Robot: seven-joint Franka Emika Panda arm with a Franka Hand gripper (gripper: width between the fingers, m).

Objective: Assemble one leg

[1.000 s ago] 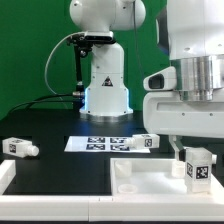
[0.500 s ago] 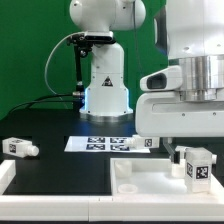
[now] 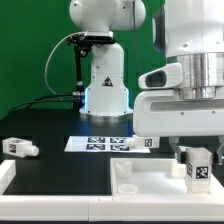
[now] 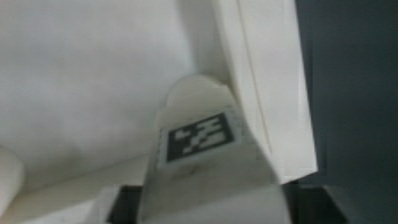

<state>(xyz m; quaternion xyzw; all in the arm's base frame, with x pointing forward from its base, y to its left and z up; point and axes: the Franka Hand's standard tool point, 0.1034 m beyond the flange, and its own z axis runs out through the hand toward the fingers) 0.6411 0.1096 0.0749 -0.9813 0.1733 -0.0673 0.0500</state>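
Note:
My gripper (image 3: pixel 197 156) is at the exterior view's right, closing around a leg (image 3: pixel 197 170), a short white peg with a black-and-white tag. The leg stands upright at the near right corner of the large white tray-like part (image 3: pixel 150 186). In the wrist view the leg (image 4: pixel 205 135) runs between my two dark fingers (image 4: pixel 125 206), its tip close to the tray's raised rim (image 4: pixel 263 70). A second leg (image 3: pixel 18 147) lies at the left. A third leg (image 3: pixel 140 143) lies behind the tray, partly hidden by my hand.
The marker board (image 3: pixel 98 143) lies flat in front of the robot's white base (image 3: pixel 105 85). A white edge strip (image 3: pixel 8 180) runs along the table's front left. Green backdrop behind.
The hand's body has shifted a little toward the exterior view's left, covering more of the leg behind the tray. The leg between my fingers stays in nearly the same place.

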